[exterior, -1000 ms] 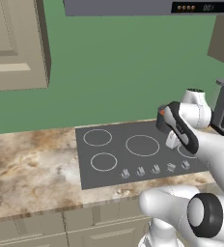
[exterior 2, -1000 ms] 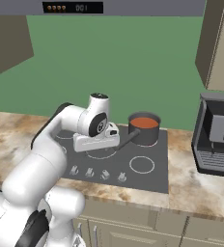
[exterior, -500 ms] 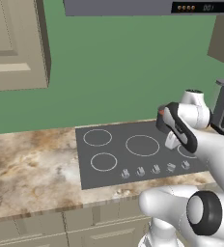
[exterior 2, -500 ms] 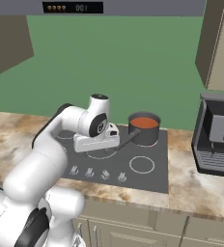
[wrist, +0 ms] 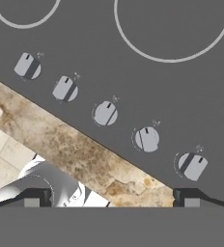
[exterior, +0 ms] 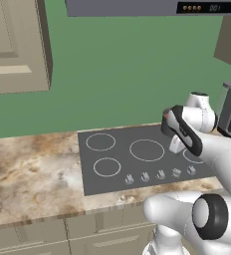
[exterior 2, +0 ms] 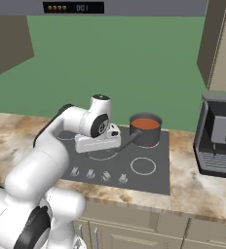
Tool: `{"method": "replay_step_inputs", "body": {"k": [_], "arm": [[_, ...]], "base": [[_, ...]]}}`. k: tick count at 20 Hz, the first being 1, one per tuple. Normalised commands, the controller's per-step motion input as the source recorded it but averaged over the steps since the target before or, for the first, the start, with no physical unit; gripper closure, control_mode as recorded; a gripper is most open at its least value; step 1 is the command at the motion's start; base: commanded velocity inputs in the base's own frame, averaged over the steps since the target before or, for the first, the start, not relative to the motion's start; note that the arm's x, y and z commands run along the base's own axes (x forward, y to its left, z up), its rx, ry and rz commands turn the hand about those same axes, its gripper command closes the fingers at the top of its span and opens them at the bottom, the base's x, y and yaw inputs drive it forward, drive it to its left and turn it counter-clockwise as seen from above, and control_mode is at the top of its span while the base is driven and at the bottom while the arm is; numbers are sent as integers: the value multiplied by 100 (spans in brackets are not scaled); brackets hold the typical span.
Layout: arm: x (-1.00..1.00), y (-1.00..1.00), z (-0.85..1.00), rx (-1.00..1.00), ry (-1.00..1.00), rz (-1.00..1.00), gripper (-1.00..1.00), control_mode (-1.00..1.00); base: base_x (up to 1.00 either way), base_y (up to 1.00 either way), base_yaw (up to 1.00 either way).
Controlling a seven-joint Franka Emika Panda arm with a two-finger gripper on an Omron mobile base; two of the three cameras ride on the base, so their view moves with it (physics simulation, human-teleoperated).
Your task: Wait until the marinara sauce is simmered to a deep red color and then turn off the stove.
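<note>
Above the stove, near its front edge, the gripper hangs with its dark fingertips set wide apart and nothing between them. Arm poised, no contact with anything.

Step in hand, as I read it: waiting and watching, then a knob turn. To do it well, keep the hand clear of the pot so the sauce surface stays visible; judge colour before committing. Pick the right knob from the row of five knobs along the stove's front edge. In the hand view the fourth from the left has its pointer angled differently from the others, possibly the live one, though I cannot be sure. Come down square over it, close on the silver cap, rotate without dragging sideways.

The marinara sauce sits in the small dark pot on the stove's rear right burner, just beyond the hand. Surface smooth, round, orange-red; to my eye not yet a deep red.
</note>
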Motion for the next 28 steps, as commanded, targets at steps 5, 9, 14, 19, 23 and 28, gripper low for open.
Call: {"method": "replay_step_inputs", "body": {"k": [5, 9, 14, 19, 23, 28], "arm": [[0, -3, 0, 0, 0, 0, -100, -100], [0, -3, 0, 0, 0, 0, -100, -100], [2, -4, 0, 0, 0, 0, -100, -100], [0, -7, 0, 0, 0, 0, -100, -100], [3, 0, -13, 0, 0, 0, -100, -100], [11, 0, -35, 0, 0, 0, -100, -100]], "base": [[0, 0, 0], [0, 0, 0], [0, 0, 0], [0, 0, 0], [0, 0, 0], [0, 0, 0]]}}
